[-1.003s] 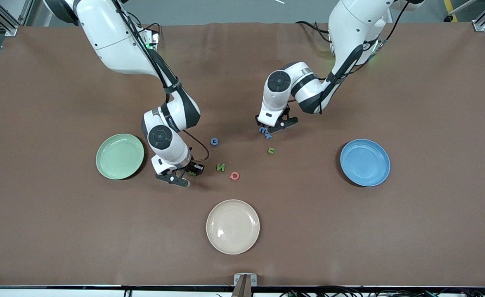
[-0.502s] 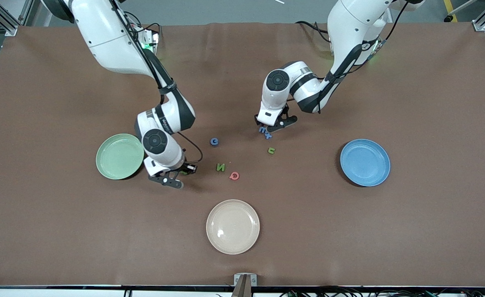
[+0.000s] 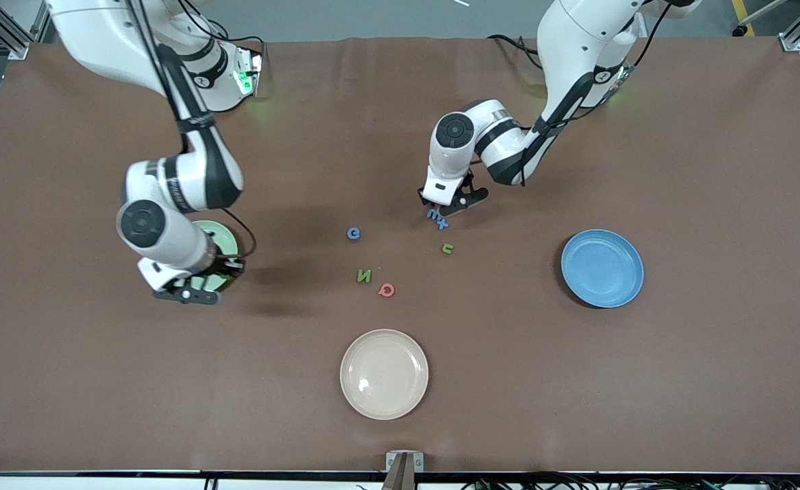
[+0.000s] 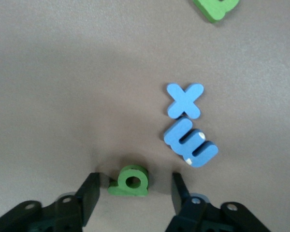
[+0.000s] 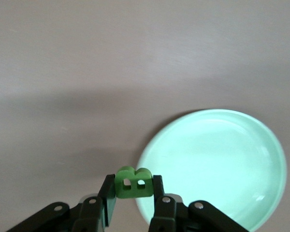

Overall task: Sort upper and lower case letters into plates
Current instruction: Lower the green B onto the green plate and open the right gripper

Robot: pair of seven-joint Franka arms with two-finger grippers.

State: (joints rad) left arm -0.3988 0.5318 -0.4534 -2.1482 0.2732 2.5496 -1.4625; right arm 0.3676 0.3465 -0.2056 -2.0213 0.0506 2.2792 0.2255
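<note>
Three plates [image 3: 602, 268] well apart on the table [image 3: 713, 374], letters [image 3: 386, 290] scattered between them, two letters touching

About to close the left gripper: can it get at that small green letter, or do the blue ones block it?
Probably yes. The green letter lies between the open left gripper fingers; the blue letters lie clear of them.

front: high, facing robots, whole table [image 3: 66, 381] | wrists: close, looking down | shared: green plate [image 5: 217, 164], blue letters [image 4: 188, 130]
</note>
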